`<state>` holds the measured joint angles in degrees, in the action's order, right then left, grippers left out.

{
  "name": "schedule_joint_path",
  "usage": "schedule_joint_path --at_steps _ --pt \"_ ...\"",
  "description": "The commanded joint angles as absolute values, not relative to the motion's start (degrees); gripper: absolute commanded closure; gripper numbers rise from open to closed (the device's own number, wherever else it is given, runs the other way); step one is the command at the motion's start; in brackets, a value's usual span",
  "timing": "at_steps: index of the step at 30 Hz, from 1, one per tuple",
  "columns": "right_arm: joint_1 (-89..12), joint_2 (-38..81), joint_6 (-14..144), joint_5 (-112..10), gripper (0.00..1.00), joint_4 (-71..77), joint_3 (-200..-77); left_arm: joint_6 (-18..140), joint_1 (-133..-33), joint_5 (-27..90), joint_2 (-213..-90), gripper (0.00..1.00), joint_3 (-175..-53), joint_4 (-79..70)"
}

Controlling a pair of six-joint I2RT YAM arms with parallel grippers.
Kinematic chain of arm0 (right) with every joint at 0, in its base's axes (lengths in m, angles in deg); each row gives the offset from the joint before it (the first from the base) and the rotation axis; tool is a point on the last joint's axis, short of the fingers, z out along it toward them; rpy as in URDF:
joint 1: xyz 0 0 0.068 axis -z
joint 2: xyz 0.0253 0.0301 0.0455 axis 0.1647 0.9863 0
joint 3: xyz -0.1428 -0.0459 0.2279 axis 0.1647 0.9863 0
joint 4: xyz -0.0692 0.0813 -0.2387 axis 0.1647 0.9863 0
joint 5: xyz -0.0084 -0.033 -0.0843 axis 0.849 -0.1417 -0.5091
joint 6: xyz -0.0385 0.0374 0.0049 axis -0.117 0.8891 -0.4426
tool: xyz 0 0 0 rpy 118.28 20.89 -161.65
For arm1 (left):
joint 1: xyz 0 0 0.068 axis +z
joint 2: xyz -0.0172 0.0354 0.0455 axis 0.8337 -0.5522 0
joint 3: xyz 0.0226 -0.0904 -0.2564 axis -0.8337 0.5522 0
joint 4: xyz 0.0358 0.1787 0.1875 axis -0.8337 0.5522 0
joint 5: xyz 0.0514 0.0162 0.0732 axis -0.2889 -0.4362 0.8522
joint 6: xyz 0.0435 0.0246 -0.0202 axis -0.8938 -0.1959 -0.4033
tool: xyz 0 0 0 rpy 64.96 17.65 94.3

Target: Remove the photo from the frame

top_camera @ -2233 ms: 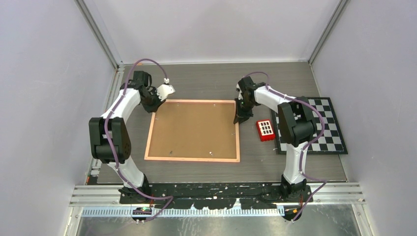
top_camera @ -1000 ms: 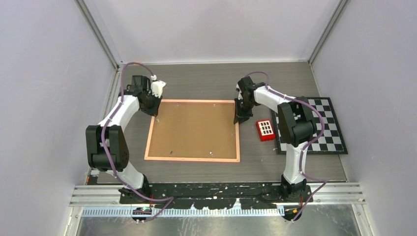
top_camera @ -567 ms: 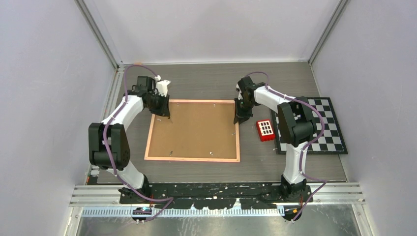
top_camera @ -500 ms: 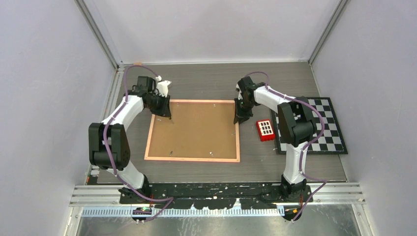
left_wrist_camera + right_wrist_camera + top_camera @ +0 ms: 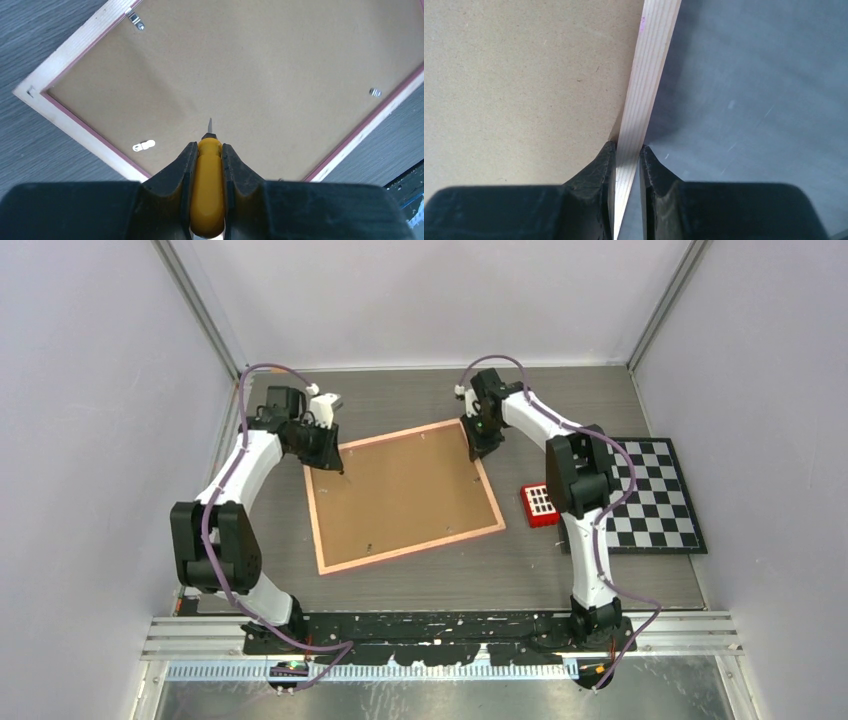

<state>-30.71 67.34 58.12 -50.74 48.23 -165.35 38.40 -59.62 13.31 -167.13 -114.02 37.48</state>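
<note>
The frame [image 5: 412, 550] lies face down and askew on the table, its brown back panel [image 5: 400, 495] facing up. The photo is hidden under that panel. My left gripper [image 5: 336, 464] hovers over the frame's far left corner, shut on a yellow-handled screwdriver [image 5: 209, 170] whose tip points at the panel [image 5: 260, 65]. Small metal clips [image 5: 144, 146] sit near the pink-edged border [image 5: 75, 126]. My right gripper [image 5: 477, 447] is shut on the frame's pale wooden right edge [image 5: 649, 75] near the far right corner, one finger on the panel side [image 5: 524, 75].
A small red block with white squares [image 5: 540, 504] lies just right of the frame. A black-and-white checkerboard [image 5: 655, 498] lies at the table's right side. Grey walls close in the table on three sides.
The frame has swung counterclockwise from square to askew, its far right corner carried back and left in the right gripper. The left gripper has stayed over the far left corner.
</note>
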Motion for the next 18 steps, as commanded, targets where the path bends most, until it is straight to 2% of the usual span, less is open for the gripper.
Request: schedule_joint_path --at_steps 1,9,10,12,14,17,18 --pt "-30.43 72.19 39.77 -50.86 0.99 50.42 -178.27 37.83 -58.46 12.22 -163.98 1.00 -116.08 38.96" --pt "-31.31 81.18 30.83 -46.99 0.97 49.92 -197.27 37.54 -57.03 13.34 -161.71 1.00 -114.83 39.76" --pt "-31.66 81.66 30.94 -47.79 0.92 49.29 -198.80 37.45 -56.89 13.47 -161.53 1.00 -114.64 39.75" --pt "-32.36 81.52 32.17 -50.40 0.74 47.05 -199.57 37.40 -56.84 13.55 -161.38 1.00 -114.40 39.59" --pt "-32.49 79.95 34.55 -52.55 0.56 44.77 -198.66 37.50 -56.83 13.55 -161.37 1.00 -114.39 39.25" --pt "-32.46 75.79 38.48 -55.91 0.36 44.36 -196.33 37.91 -56.83 13.56 -161.71 1.00 -114.56 38.52" --pt "-32.36 73.94 40.30 -56.69 0.25 44.46 -194.95 38.07 -56.83 13.56 -161.83 1.00 -114.63 38.04"
